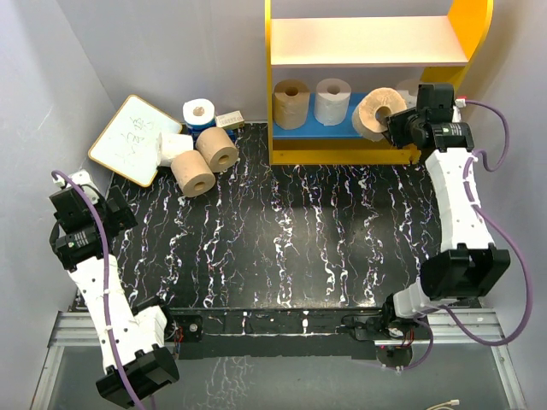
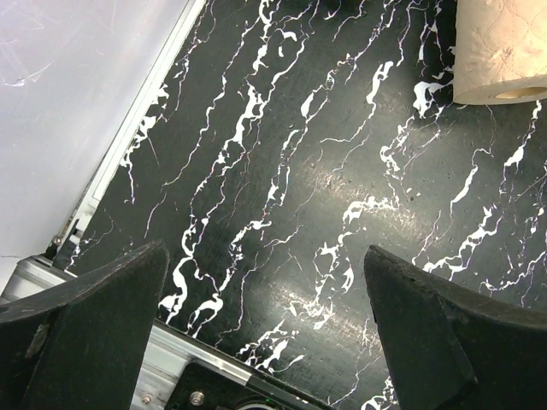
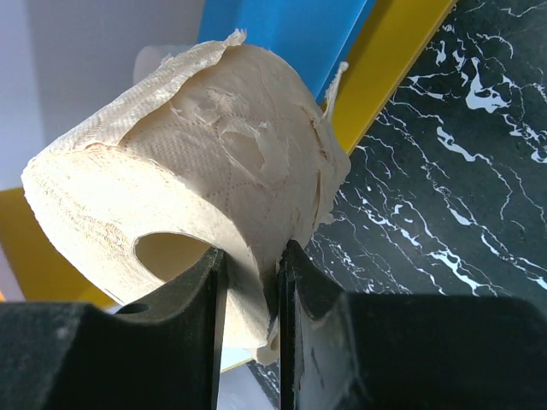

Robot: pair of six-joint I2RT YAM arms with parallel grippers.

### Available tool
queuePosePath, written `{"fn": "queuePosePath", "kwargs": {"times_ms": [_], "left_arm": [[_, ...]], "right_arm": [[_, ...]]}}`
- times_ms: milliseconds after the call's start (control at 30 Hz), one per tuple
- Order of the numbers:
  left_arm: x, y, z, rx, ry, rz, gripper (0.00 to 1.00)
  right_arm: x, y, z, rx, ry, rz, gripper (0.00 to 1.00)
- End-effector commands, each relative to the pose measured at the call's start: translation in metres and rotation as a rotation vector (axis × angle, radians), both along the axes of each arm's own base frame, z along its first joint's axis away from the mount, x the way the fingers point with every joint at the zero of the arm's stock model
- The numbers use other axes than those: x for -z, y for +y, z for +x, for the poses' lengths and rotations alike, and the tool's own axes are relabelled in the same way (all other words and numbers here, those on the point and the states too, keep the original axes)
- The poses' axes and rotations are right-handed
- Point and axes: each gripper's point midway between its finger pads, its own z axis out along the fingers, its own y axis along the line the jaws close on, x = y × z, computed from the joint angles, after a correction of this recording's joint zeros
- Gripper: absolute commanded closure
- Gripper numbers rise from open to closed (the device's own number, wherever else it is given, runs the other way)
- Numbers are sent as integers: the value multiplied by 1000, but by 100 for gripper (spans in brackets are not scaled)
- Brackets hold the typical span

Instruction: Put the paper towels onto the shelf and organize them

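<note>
1. Here, the right gripper [image 3: 249,265] is clamped on a tan roll [image 1: 379,111], one finger inside its core, at the front of the shelf [image 1: 342,156] on the desk's far edge.
2. That roll tilts over the blue lower board [image 1: 340,131], beside an upright white roll [image 1: 332,100] and another tan one [image 1: 291,102].
3. The left gripper [image 2: 265,250] is spread wide and empty near the left edge.
4. Four more rolls [image 1: 193,173] cluster by the far-left corner.

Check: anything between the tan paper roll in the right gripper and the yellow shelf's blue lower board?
Nothing visible. Right gripper holds the tan paper roll at the front edge of the blue lower board, between the upright white paper roll and the rightmost white roll.
</note>
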Motion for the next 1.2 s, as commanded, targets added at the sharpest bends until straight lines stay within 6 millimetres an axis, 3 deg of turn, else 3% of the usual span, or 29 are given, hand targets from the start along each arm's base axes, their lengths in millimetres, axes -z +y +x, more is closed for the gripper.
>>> {"fn": "queuePosePath", "kwargs": {"times_ms": [0, 167, 400, 533, 600, 1167], "left_arm": [[0, 4, 0, -24, -3, 2, 2], [-1, 4, -1, -30, -5, 5, 2], [-1, 6, -2, -41, -3, 9, 2], [-1, 7, -2, -44, -1, 11, 2], [-1, 7, -2, -46, 0, 10, 2], [7, 8, 2, -41, 30, -9, 2]], "right_arm": [[-50, -1, 30, 44, -163, 119, 100], [-38, -18, 56, 109, -148, 117, 100], [-33, -28, 83, 144, -154, 101, 100], [-23, -30, 92, 149, -140, 92, 100], [-5, -30, 102, 145, -108, 90, 100], [27, -41, 132, 178, -103, 60, 100]]}}
